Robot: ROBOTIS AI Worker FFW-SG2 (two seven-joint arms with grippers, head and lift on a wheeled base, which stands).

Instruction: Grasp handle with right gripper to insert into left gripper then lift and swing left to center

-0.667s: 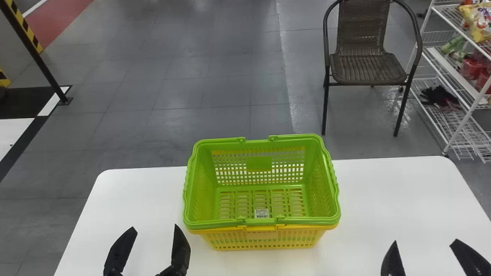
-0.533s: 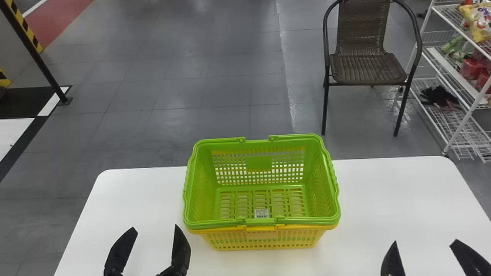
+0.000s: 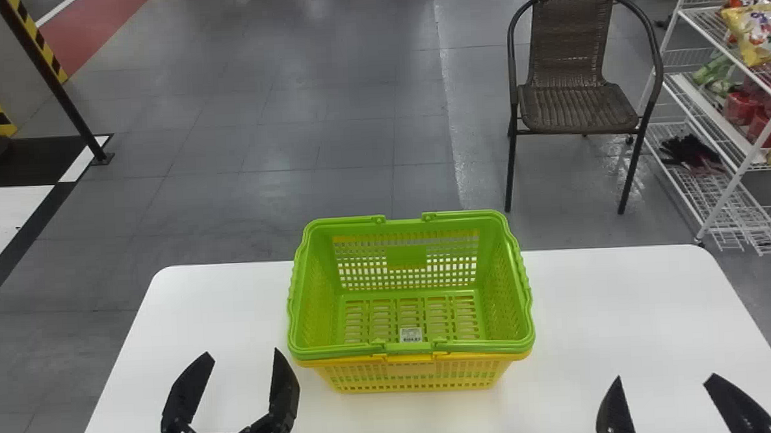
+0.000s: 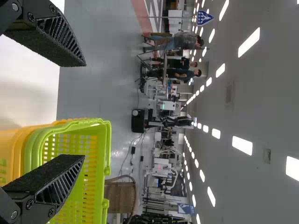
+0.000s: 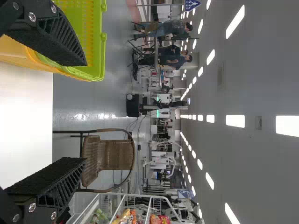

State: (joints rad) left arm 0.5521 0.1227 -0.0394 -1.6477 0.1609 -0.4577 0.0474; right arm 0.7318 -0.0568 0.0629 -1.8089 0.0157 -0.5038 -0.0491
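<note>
Green basket [image 3: 406, 241] is nested on a yellow basket [image 3: 412, 377] at the table's middle, handles folded onto the rim. My left gripper [image 3: 243, 356] stands open left of the baskets, near the front, touching neither. Farther right, at the bottom edge, my right gripper [image 3: 666, 383] is open with nothing between its fingers. In the left wrist view, the left gripper [image 4: 85, 111] has its fingers wide apart, one of them overlapping the green basket [image 4: 93, 186]. In the right wrist view, a finger of the right gripper [image 5: 86, 112] covers part of the green basket [image 5: 96, 46].
The baskets stand on a white table [image 3: 624, 310]. Beyond its far edge are a brown wicker chair [image 3: 576, 107] and, at the right, a white wire shelf [image 3: 708, 17] with snack bags.
Both grippers have shifted very slightly forward in the head view, and both remain open. The baskets have stayed in place.
</note>
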